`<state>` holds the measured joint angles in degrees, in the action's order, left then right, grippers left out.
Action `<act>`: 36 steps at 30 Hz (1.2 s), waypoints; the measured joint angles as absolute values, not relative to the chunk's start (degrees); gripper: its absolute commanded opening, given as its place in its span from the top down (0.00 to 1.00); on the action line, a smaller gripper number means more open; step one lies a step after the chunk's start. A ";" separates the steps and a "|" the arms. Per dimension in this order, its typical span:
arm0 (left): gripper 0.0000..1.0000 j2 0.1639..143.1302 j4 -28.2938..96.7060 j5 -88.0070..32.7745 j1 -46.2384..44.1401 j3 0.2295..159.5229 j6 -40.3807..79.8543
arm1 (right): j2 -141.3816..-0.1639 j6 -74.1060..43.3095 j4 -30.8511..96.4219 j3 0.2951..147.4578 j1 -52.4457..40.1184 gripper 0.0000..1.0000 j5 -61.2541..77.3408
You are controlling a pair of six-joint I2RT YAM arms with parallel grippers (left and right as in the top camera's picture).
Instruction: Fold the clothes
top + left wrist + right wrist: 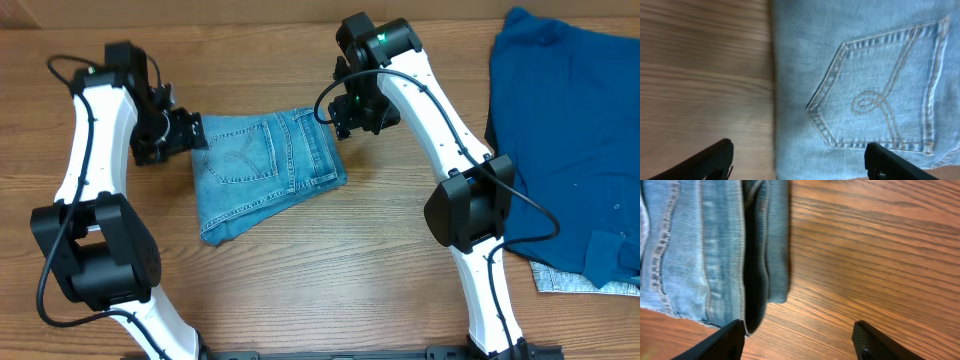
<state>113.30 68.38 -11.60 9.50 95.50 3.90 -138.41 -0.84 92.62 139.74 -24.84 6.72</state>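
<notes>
Currently the jeans [262, 170] lie folded into a compact, roughly square bundle near the middle of the wooden table [330, 270], sitting a little askew with a stitched back pocket [245, 150] facing up. The left gripper [192, 133] hangs just beside the bundle's left edge, and the right gripper [345, 118] sits close to its upper right corner; neither arm has any cloth in its grasp. From the left wrist camera, the left claw is released: its two dark fingers [710, 162] stand wide apart at the bottom of the view, one over bare wood and the other over denim, with the bundle's straight edge running between them and the pocket's curled orange stitching plain to see. From the right wrist camera, the right claw is likewise released, its fingers [875, 340] spread wide over bare wood. One of them sits right by the bundle's corner, where the stacked layers show a dark gap between the folds. Well apart on the right side of the table lies a large dark blue garment [570, 130], spread loosely, with a small pale grey cloth [565, 280] peeking out from under its lower edge.
</notes>
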 measured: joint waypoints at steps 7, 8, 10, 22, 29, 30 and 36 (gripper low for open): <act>0.14 113.40 51.07 -14.68 9.78 79.42 1.23 | -138.41 -0.38 93.34 139.74 -25.23 0.28 8.03; 0.14 113.40 48.05 -15.20 9.80 77.10 1.08 | -138.41 -0.40 93.41 139.74 -25.23 0.28 8.14; 0.14 113.38 43.97 -17.02 9.80 74.22 0.86 | -138.41 -0.47 93.56 139.74 -25.21 0.28 8.16; 0.96 111.18 35.29 -29.19 10.57 66.70 -0.60 | -138.41 -1.50 94.17 139.74 -25.23 0.29 8.19; 0.96 111.18 42.52 -25.21 15.33 71.11 8.99 | -138.41 -1.50 95.37 139.74 -25.23 0.29 8.19; 0.96 111.18 42.85 -23.90 17.37 71.99 11.16 | -138.41 -1.48 95.35 139.74 -25.21 0.29 8.19; 0.96 111.18 42.61 -20.29 37.36 73.95 20.80 | -138.41 -1.50 95.39 139.74 -25.21 0.29 8.21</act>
<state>111.18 42.61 -20.29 37.36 73.95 20.80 -138.41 -1.50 95.39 139.74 -25.21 8.21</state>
